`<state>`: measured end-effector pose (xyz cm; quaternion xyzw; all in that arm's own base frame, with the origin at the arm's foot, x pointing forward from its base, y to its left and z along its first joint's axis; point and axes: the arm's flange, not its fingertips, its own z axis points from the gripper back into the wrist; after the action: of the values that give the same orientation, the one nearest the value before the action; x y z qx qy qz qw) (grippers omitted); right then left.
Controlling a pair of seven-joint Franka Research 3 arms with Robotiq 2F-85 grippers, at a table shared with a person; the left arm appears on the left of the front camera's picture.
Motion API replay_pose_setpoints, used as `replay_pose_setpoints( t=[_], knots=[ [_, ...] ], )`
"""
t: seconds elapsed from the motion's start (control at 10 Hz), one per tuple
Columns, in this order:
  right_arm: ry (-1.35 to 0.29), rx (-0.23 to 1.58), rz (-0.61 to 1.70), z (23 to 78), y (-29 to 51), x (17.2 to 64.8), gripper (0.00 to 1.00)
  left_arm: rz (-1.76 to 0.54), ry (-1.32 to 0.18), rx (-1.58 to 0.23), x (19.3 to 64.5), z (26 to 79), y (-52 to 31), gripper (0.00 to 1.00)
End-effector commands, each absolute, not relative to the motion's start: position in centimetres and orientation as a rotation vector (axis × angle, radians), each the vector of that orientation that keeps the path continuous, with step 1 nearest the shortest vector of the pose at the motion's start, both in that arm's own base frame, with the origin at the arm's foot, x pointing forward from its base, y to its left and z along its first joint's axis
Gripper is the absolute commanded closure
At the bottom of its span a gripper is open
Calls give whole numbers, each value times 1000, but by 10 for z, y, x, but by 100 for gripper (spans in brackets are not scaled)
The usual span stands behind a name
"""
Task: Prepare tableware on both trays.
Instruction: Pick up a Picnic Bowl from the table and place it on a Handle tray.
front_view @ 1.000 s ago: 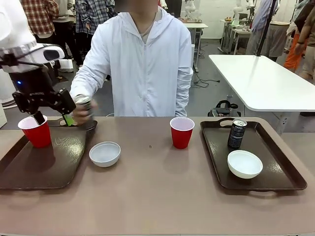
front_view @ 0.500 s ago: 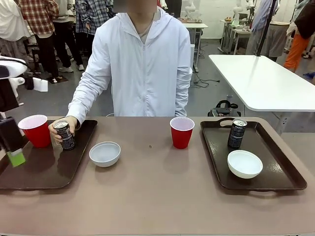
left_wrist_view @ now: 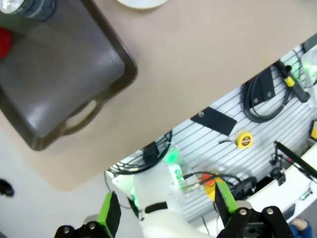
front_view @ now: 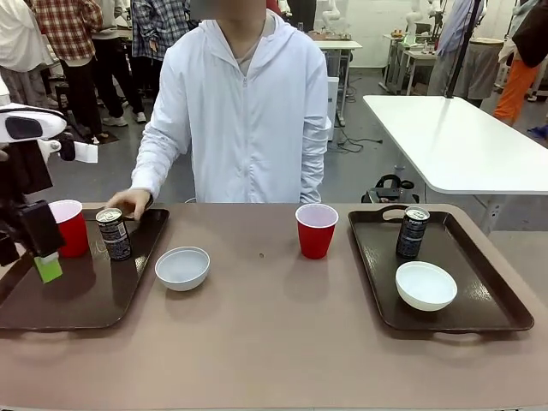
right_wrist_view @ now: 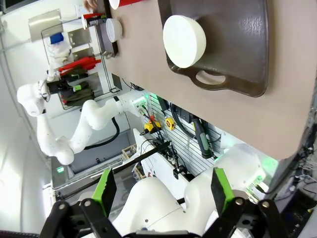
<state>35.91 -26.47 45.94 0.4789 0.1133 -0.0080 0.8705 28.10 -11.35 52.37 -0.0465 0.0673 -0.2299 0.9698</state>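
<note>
Already set, right side: the right tray [front_view: 377, 257] carries the right can [front_view: 412, 232] upright at its far end and the right bowl [front_view: 425, 285] nearer the robot. By my reckoning it lacks only a cup.
Left side: the left tray [front_view: 86, 300] holds the left cup [front_view: 70, 227] and the left can [front_view: 113, 234]. The person's hand [front_view: 130, 203] is just behind the can (touching or not, I cannot tell), probably settling it.
Off the trays: the loose bowl [front_view: 182, 267] sits on the table [front_view: 257, 342] just beside the left tray's right rim. The loose cup [front_view: 316, 229] stands mid-table, left of the right tray.
Left claw: the left gripper [left_wrist_view: 166, 210] is spread wide and empty, raised at the left tray's left edge just in front of the left cup. The loose bowl lies well to its right.
Right claw: the right gripper [right_wrist_view: 161, 193] is spread and empty, high above and well apart from the right tray.
</note>
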Motion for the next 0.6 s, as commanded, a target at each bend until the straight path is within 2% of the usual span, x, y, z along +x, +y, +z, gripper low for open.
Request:
replay_pose_setpoints(
  t=[0.0,0.3,0.5],
  knots=[
    [233,1009,-28,460,-264,360,0,-306,71,-49,330,516,-143,0],
    [233,1009,-28,460,-264,360,0,-173,-26,59,380,482,-194,0],
    [233,1009,-28,460,-264,360,0,-69,-35,68,409,450,-217,0]
  ],
)
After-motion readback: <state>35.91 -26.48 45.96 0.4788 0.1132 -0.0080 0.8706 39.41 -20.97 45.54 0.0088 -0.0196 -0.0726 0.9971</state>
